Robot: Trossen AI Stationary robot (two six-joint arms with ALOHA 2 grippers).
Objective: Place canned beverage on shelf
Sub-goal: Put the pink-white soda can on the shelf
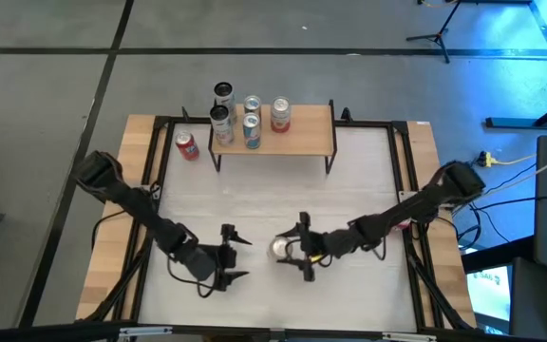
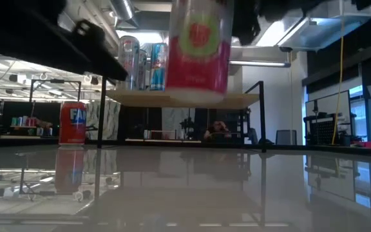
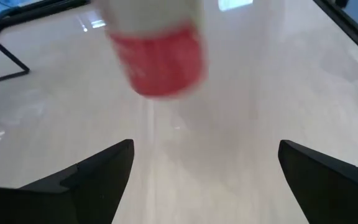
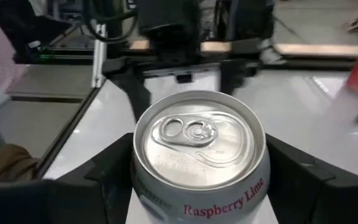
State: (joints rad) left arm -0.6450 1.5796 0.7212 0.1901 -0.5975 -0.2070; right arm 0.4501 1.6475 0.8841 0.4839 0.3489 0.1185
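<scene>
A white and pink "Raspberry Lime" can [image 4: 199, 146] hangs upright above the table's near middle, with my right gripper [image 1: 297, 250] shut on it. In the low view the can [image 2: 198, 45] shows large and well above the tabletop. My left gripper [image 1: 245, 257] stands open just left of the can, its fingers [image 3: 98, 174] empty and pointing at the can [image 3: 160, 53]. The light-wood shelf [image 1: 302, 141] on black legs stands at the far middle with several cans [image 1: 252, 128] upright on it. A red can [image 1: 187, 145] stands on the table left of the shelf. My right gripper pinches the can's round wall just below the top rim [image 4: 143, 177] between its two fingers [image 4: 107, 165], one on each side. The fingers come nearly level from the table's right side. The can is upright, top up, lifted clear of the table.
Black metal rails [image 1: 155, 180] run along the table's left, right and far edges. A dark can [image 1: 222, 93] stands at the shelf's far left corner. Bare tabletop [image 1: 273, 195] lies between the grippers and the shelf.
</scene>
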